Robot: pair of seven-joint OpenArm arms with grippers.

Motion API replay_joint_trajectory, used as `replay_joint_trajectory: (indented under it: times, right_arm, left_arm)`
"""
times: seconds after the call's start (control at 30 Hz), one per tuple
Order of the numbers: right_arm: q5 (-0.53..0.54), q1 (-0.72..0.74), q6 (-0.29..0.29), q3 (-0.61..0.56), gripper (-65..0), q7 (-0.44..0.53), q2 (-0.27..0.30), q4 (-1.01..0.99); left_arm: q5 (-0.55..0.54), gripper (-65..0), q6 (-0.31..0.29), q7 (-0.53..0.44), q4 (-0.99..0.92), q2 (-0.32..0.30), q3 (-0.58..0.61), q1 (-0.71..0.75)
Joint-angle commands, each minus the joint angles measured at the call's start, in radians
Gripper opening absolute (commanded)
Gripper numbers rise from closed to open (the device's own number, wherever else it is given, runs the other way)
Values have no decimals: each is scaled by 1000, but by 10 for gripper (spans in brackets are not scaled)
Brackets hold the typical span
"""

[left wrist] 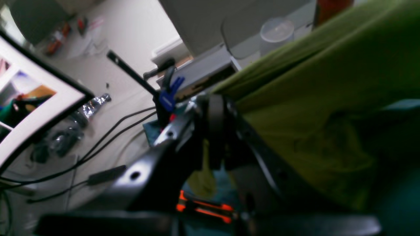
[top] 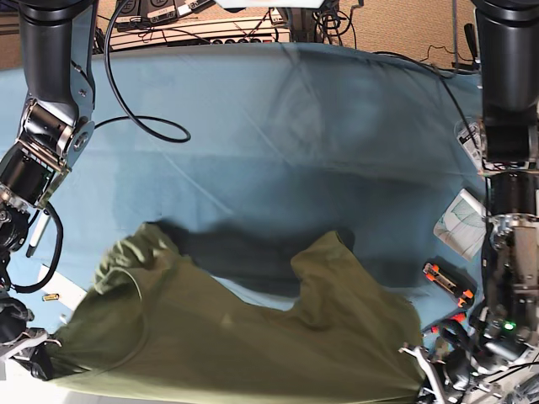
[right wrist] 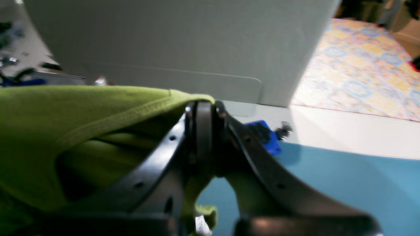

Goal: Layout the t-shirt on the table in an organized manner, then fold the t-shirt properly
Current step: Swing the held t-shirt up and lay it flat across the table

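Both grippers, left (left wrist: 215, 131) and right (right wrist: 205, 137), clenched on opposite edges of the shirt (top: 236, 337), stretched in the air high over the near edge of the table (top: 278, 126). Risk of hem slipping from either thin pinch, or of cloth landing half off the near edge and bunching. No readable writing or brand anywhere.

wide bare stretch of blue table (top: 278, 118) open across the far half, olive t-shirt (top: 236, 337) covering the near edge, black cable (top: 139, 118) looping far left, orange-and-black tool (top: 448, 284) and white packet (top: 461, 223) crowding the right side
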Motion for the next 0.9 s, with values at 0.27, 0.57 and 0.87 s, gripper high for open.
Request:
replay_joint_trajectory:
  times: [0.27,0.57,0.87]
  right_arm:
    - [31,77,-9,13,-650,28,42,13]
    - [-34,135,-6,13,-650,75,43,13]
    - [-62,140,-5,12,-650,121,42,-72]
  left_arm:
    - [-70,-650,3,6,13,-87,-10,-101]
    - [-140,-650,-51,-1,13,-130,-10,-113]
    - [-164,-650,-64,-4,13,-132,-10,-113]
